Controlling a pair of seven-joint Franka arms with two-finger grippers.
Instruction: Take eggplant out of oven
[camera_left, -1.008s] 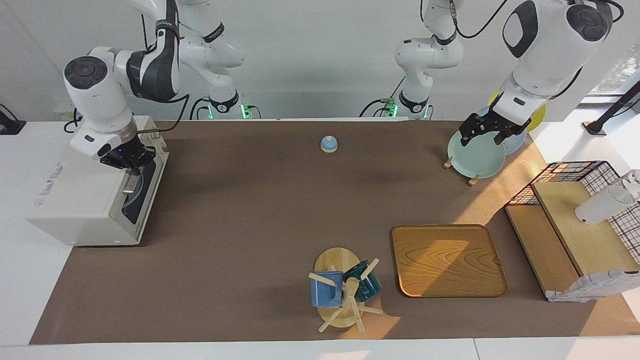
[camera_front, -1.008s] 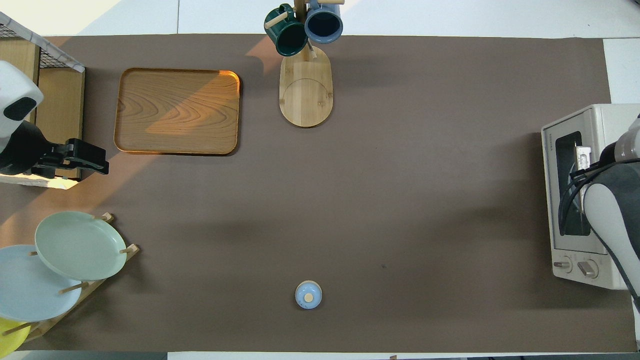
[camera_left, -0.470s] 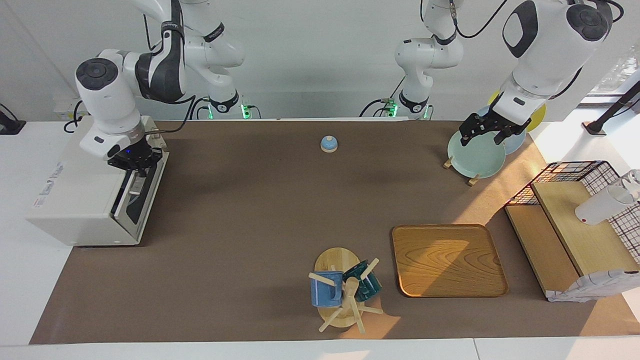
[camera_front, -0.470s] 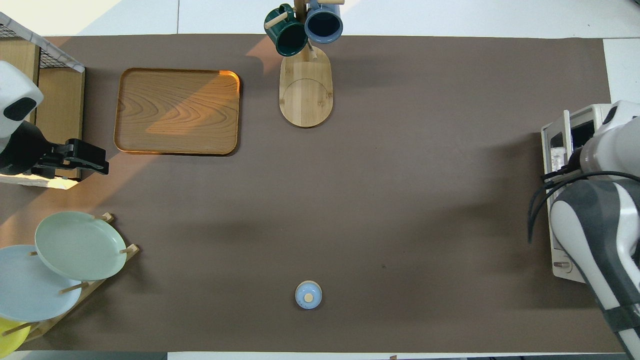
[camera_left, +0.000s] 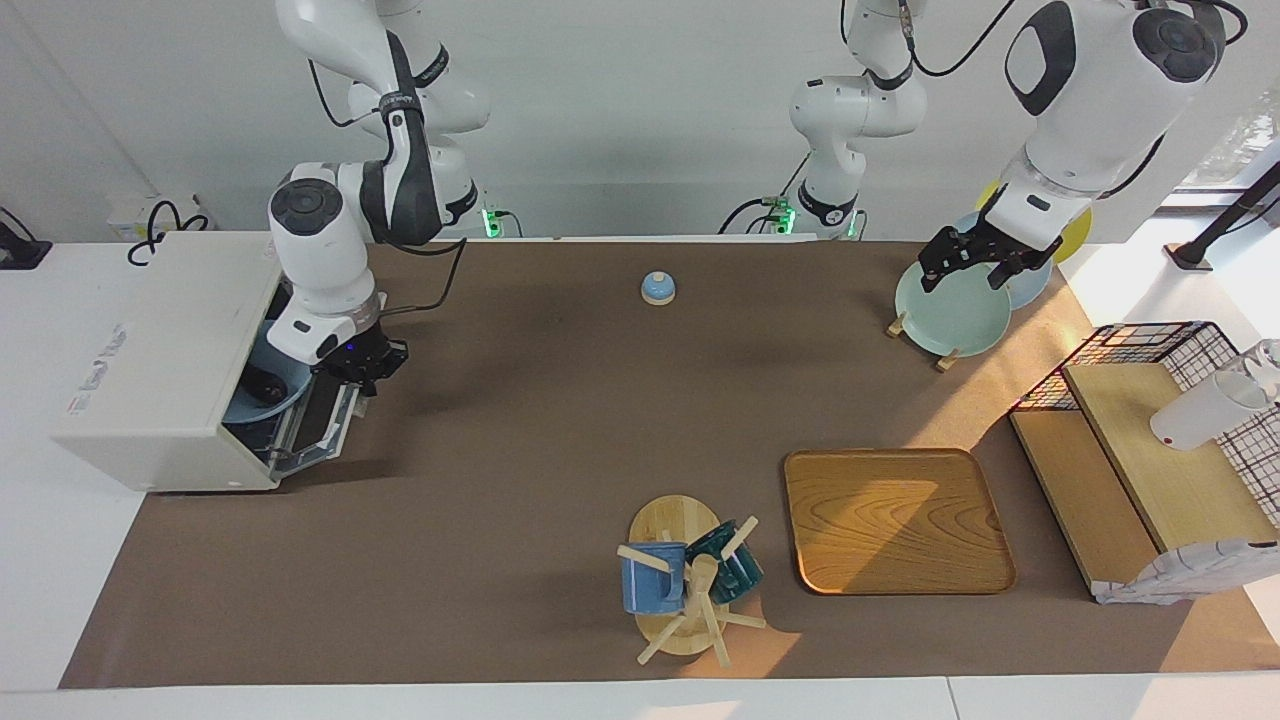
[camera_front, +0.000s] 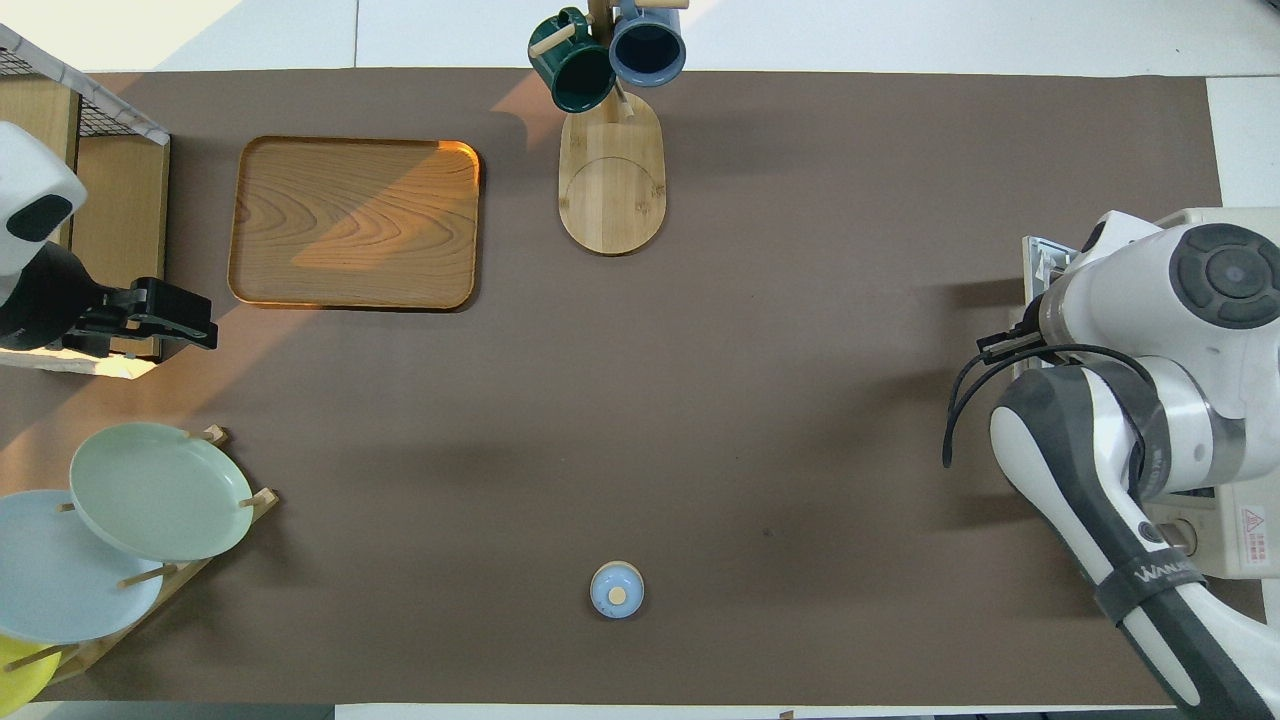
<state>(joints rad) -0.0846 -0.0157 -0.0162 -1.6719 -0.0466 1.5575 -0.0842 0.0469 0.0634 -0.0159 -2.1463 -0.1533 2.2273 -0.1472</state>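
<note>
Since 1 second ago the right gripper (camera_left: 362, 377), clenched on the door's edge, has swung the oven (camera_left: 165, 375) door down. So opening's about done; the eggplant (camera_left: 262, 383) still sits inside in a blue dish. Left gripper (camera_left: 968, 262) waits released beside the plates (camera_left: 955, 315).

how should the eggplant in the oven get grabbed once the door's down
Judging from the facing view, the eggplant lies dark in a blue dish inside the oven. Grip its visible middle, across its slender width, coming in through the open door from the table's middle. Its stem end is hidden.
</note>
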